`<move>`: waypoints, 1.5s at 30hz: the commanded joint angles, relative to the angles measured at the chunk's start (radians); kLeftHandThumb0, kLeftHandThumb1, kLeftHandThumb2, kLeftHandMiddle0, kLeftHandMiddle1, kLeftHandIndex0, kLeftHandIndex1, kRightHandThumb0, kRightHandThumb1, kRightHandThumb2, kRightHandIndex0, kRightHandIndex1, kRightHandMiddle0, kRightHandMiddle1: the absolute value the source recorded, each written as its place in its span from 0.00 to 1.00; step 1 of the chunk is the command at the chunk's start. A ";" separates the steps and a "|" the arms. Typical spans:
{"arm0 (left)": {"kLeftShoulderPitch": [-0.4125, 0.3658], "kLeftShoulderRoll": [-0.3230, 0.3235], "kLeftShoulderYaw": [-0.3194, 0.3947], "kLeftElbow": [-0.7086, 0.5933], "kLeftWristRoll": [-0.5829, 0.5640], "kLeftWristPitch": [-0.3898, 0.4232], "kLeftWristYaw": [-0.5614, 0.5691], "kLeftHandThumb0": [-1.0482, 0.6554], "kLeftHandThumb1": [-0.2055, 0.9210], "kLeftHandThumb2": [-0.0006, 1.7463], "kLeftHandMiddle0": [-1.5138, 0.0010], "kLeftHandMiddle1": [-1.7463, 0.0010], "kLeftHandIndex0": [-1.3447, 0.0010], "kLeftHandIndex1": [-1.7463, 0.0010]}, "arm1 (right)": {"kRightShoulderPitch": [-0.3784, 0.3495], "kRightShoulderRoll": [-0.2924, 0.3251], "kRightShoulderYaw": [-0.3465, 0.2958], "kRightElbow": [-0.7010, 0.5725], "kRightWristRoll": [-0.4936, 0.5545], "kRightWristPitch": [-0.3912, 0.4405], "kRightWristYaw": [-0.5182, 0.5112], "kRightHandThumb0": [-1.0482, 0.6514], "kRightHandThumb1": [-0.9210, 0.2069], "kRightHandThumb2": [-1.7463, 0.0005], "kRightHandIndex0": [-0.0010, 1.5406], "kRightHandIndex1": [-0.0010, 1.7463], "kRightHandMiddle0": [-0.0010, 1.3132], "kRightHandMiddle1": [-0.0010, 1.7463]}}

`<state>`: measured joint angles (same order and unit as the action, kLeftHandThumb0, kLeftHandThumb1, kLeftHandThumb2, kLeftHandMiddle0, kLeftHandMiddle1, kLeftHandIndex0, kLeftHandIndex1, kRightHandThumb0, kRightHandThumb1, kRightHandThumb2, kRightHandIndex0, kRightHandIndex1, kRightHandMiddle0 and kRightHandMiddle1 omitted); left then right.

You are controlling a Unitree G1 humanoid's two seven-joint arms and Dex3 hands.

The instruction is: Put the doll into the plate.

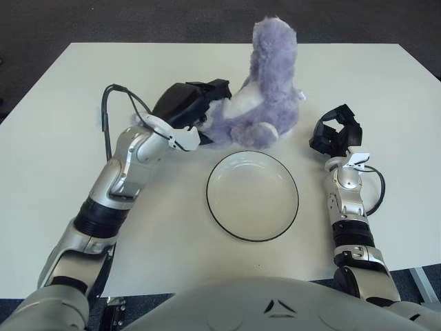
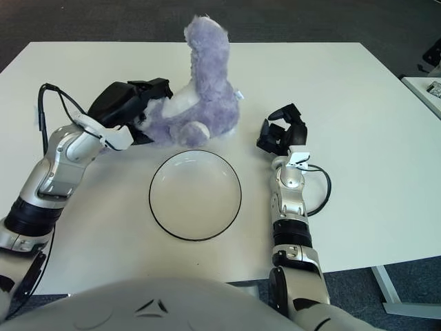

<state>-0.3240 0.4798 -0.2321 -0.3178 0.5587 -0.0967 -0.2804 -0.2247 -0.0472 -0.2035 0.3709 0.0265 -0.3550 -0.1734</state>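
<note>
Both views come from the robot's head, looking forward and steeply down onto the white table, near enough that the robot's own torso fills the 6 o'clock edge. The two eyes sit side by side and face the same way. They share nearly everything: the plate at centre, both forearms, dark floor at 12 o'clock. The right eye view shows more floor at 3 o'clock.

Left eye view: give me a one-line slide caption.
Left robot hand grips the purple plush doll just behind the empty white plate; right robot hand shows right of the plate.
</note>
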 commanded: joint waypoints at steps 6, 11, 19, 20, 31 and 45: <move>0.069 0.011 0.020 -0.078 -0.022 -0.041 -0.025 0.93 0.30 0.88 0.50 0.00 0.33 0.00 | 0.100 0.030 -0.002 0.093 0.005 -0.007 -0.003 0.33 0.52 0.26 0.84 1.00 0.46 1.00; 0.079 0.014 0.026 -0.082 -0.033 -0.057 -0.036 0.93 0.31 0.87 0.51 0.00 0.34 0.00 | 0.098 0.027 -0.002 0.097 0.006 -0.006 -0.002 0.33 0.53 0.25 0.84 1.00 0.46 1.00; 0.118 0.033 0.040 -0.108 -0.085 -0.091 -0.073 0.93 0.31 0.87 0.51 0.00 0.32 0.00 | 0.096 0.030 -0.006 0.098 0.015 -0.005 0.002 0.33 0.53 0.25 0.84 1.00 0.46 1.00; 0.122 0.034 0.041 -0.110 -0.087 -0.096 -0.074 0.93 0.31 0.87 0.51 0.00 0.32 0.00 | 0.096 0.030 -0.006 0.098 0.014 -0.006 0.002 0.33 0.53 0.25 0.84 1.00 0.46 1.00; 0.146 0.047 0.047 -0.123 -0.114 -0.135 -0.098 0.93 0.31 0.87 0.50 0.00 0.34 0.00 | 0.093 0.025 -0.004 0.105 0.007 -0.011 0.000 0.33 0.53 0.25 0.85 1.00 0.47 1.00; 0.141 0.058 0.057 -0.120 -0.129 -0.162 -0.122 0.61 0.17 0.96 0.46 0.00 0.49 0.02 | 0.089 0.024 -0.002 0.110 0.007 -0.011 0.000 0.33 0.54 0.24 0.85 1.00 0.47 1.00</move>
<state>-0.1818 0.5305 -0.1911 -0.4328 0.4397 -0.2473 -0.3989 -0.2388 -0.0530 -0.2037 0.3992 0.0259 -0.3561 -0.1726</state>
